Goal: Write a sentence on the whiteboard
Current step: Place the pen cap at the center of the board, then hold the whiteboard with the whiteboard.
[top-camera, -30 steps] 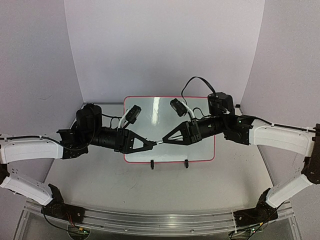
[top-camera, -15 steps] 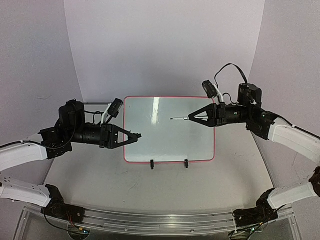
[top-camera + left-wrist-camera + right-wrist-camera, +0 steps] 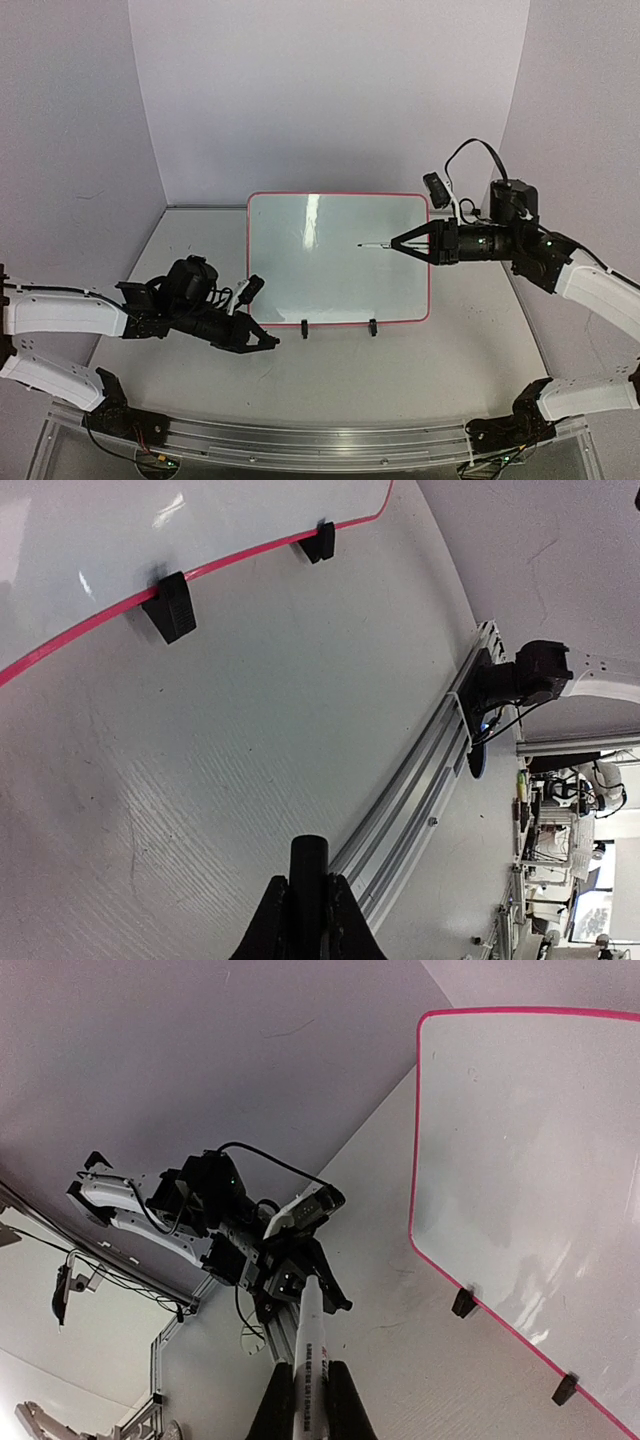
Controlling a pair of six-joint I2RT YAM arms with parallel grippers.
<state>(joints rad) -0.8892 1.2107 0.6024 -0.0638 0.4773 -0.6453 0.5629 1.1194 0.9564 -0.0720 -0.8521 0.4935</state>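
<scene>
- Since the earlier frame, the left claw (image 3: 272, 342) has dropped below the whiteboard's (image 3: 340, 285) lower-left corner. It is pinched on a short black stub (image 3: 307, 852), likely a cap.
- The right claw (image 3: 393, 243) is clamped on the pen (image 3: 375, 244) and is the nearer one. It sits at the whiteboard's right edge, with the pen lying level and its tip pointing at the blank middle.

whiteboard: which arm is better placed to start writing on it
Right. The right gripper holds the marker, tip pointing over the blank whiteboard. The left gripper is low in front of it, shut on a black cap.
</scene>
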